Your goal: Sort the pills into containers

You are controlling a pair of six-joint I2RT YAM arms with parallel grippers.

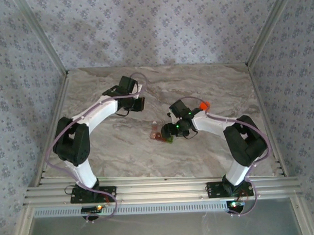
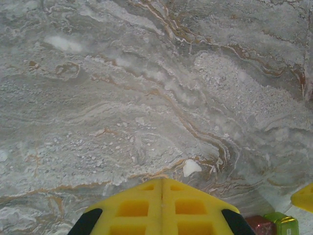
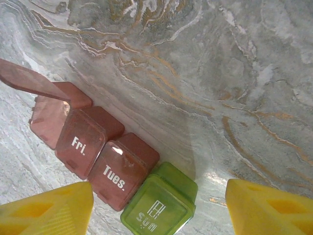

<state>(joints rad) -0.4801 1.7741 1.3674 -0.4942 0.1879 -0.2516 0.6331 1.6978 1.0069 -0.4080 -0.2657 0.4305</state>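
The containers [image 3: 105, 161] are a strip of red-brown compartments marked Fri. and Tues. with a green SUN end [image 3: 159, 205]. The lid [image 3: 34, 81] of the far red-brown compartment stands open. My right gripper [image 3: 159, 196] hangs open just above the green end, one yellow finger on each side. From above, the containers [image 1: 160, 134] lie mid-table beside that right gripper [image 1: 171, 131]. My left gripper [image 2: 162, 183] is shut with nothing showing between its yellow fingers. A white patch in the marble shows just beyond and right of its tips. The left gripper [image 1: 137, 104] sits farther back.
An orange object [image 1: 203, 104] lies behind the right arm. The containers' green end [image 2: 283, 225] and a yellow finger of the right gripper [image 2: 303, 196] show at the lower right of the left wrist view. Metal frame posts and patterned walls enclose the marble table [image 1: 217, 79].
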